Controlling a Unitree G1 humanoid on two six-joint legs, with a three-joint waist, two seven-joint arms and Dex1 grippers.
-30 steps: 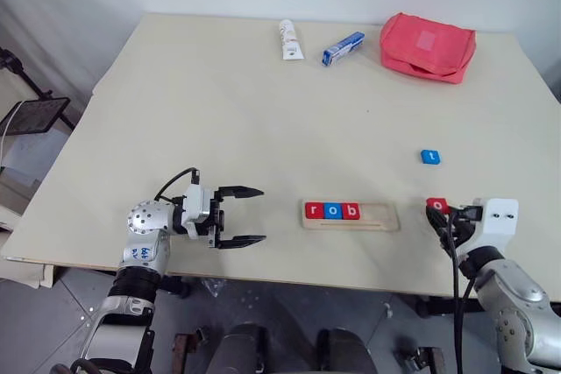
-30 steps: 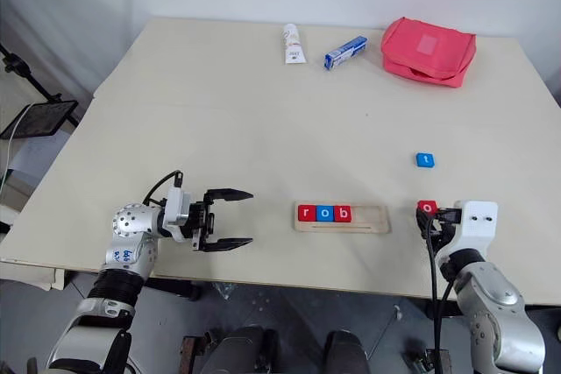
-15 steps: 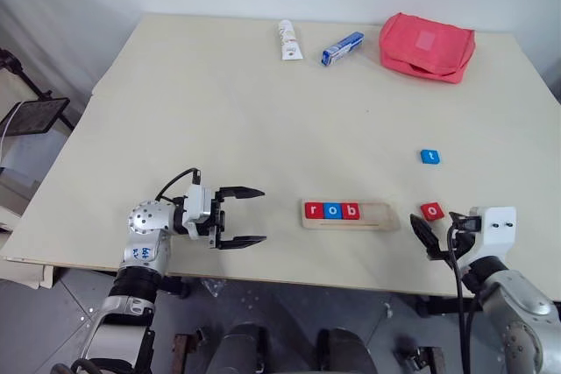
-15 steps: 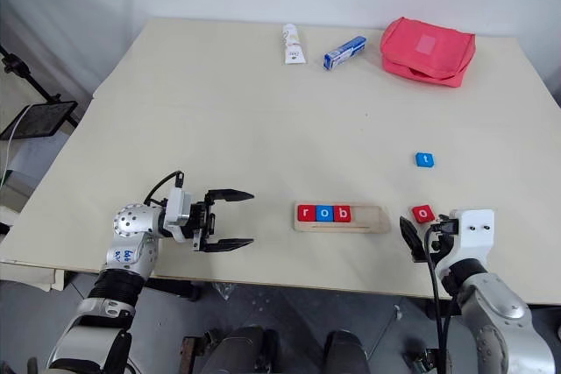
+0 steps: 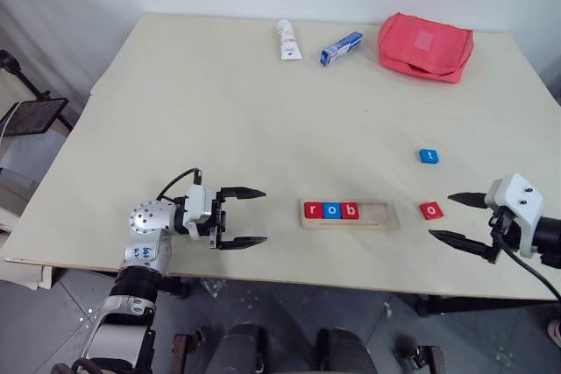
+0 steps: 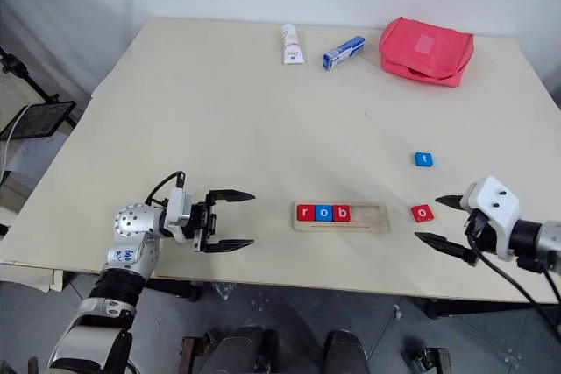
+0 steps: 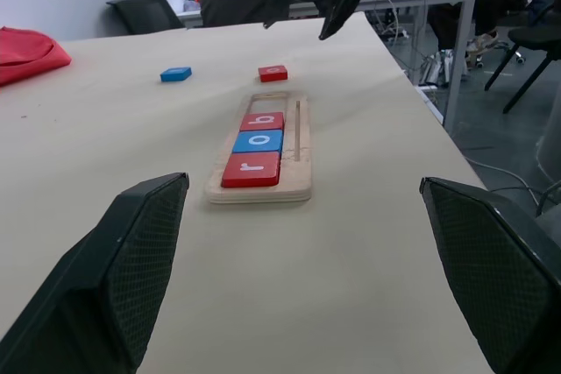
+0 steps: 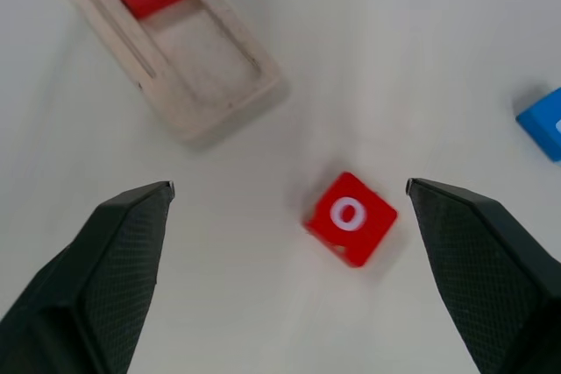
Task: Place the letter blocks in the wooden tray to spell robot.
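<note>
The wooden tray (image 5: pixel 379 215) lies near the table's front edge with three letter blocks in its left part: red "r" (image 5: pixel 314 210), blue "o" (image 5: pixel 332 211) and red "b" (image 5: pixel 351 211). Its right part is bare. A red "o" block (image 5: pixel 430 210) lies flat on the table just right of the tray, and a blue "t" block (image 5: pixel 428 156) lies farther back. My right gripper (image 5: pixel 441 215) hovers open just right of the red "o" (image 8: pixel 351 216), holding nothing. My left gripper (image 5: pixel 264 215) stands open left of the tray, pointing at it, with nothing between its fingers.
At the table's far edge lie a white tube (image 5: pixel 288 39), a blue-and-white box (image 5: pixel 342 48) and a pink pouch (image 5: pixel 426 45). The tray sits close to the table's front edge (image 5: pixel 351 279).
My right gripper opened and let go of the red "o" block, which now lies on the table right of the tray. The gripper then rose and pulled back to the right. The left arm stayed still.
</note>
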